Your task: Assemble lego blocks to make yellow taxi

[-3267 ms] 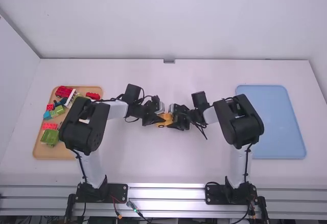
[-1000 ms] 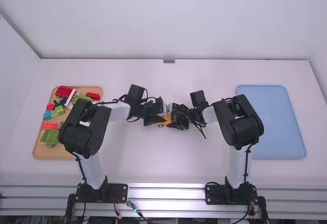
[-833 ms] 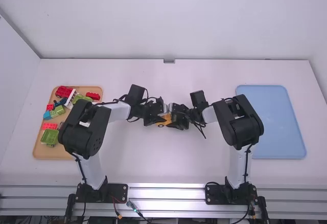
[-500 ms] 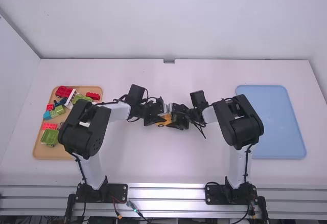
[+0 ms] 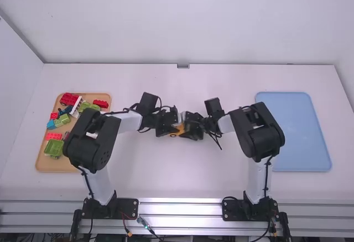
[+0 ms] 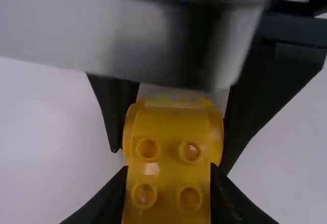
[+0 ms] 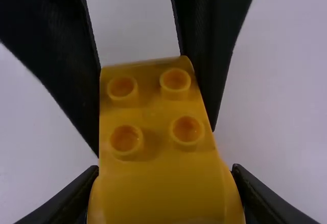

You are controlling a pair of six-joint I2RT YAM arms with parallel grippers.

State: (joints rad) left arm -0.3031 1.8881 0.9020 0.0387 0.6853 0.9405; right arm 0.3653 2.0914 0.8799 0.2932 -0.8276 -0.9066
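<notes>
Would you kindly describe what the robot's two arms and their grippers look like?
The left arm and right arm match: white links, bulky rounded black joints and thin black cables. Each ends in two black, tapering fingers.

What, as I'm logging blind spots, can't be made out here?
High view: most of the yellow studded piece, covered by the left hand and right hand.
High view: part of the tan tray, behind the left arm.
Left and right wrist views: the piece's nearest end, cut off by the bottom edge; its underside, faced away.
</notes>
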